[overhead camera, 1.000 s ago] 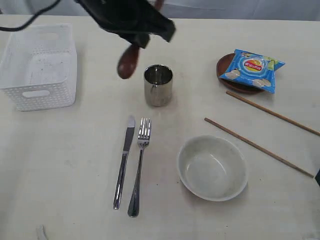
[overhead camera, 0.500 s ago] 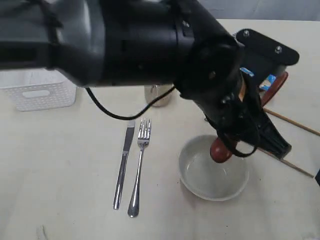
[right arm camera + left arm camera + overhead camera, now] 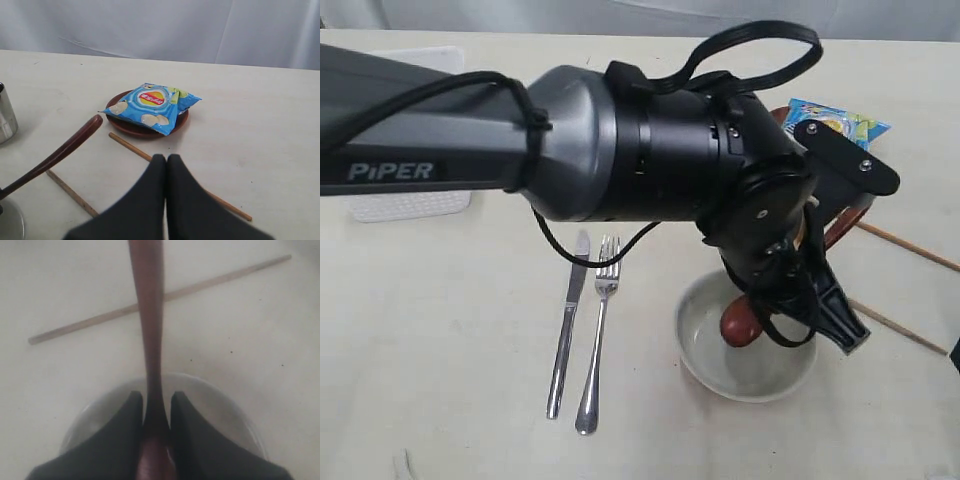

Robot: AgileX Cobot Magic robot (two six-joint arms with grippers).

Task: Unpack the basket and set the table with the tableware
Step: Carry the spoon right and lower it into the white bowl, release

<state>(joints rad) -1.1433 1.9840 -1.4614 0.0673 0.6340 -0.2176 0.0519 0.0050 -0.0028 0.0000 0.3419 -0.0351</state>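
Lettering "PIPER" (image 3: 390, 171) on arm (image 3: 580, 140) above bowl (image 3: 740, 382)

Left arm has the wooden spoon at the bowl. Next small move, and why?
Probably ease it straight down a little before letting go. The left jaws are clamped on the handle of the wooden spoon, and its head sits inside the rim of the off-white bowl. Whether the head touches the bowl's floor isn't clear, so releasing now might make it bounce out.

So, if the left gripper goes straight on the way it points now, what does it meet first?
Most likely the inside of the bowl, right below the left gripper holding the spoon. Depth is unclear.
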